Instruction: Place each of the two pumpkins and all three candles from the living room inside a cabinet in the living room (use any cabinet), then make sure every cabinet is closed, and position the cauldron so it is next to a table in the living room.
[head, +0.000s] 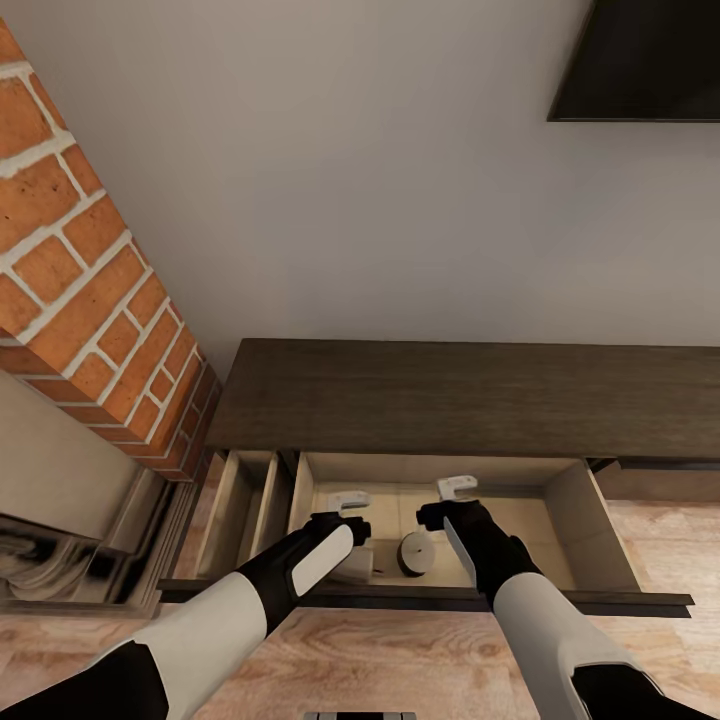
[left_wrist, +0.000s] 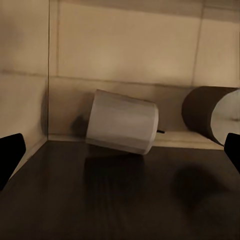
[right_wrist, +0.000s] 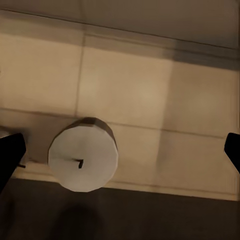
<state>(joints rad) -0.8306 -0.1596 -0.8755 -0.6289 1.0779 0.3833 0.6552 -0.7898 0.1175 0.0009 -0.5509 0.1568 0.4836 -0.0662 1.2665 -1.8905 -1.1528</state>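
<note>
- Cabinet (head: 470, 395): the drawer (head: 600, 540) stands pulled out toward you, pale wood floor exposed. It is not closed, so that step remains.
- Candles, count two. One (left_wrist: 122, 121) lies tipped on its side in the drawer, close to the front board under your left arm. The other (right_wrist: 83, 157) stands upright just beside it, at 3 o'clock from it in the head view, wick up.
- Third candle: not among these; judge it still to be fetched.
- Pumpkins, count none in the drawer. Both appear still outstanding.
- Cauldron: no evidence here of its placement; treat as not yet done.
- Left gripper (head: 349, 499): hangs over the drawer, at 12 o'clock from the tipped candle. Its dark fingertips sit wide apart at the edges of the wrist view with nothing between them; the jaws are spread and empty.
- Right gripper (head: 456, 487): hangs over the drawer, at about 1 o'clock from the upright candle. Fingertips likewise wide apart, nothing held.
- Assessment: two of five items stowed. You have roughly the greater part of the task ahead, with the drawer to shut afterwards.
</note>
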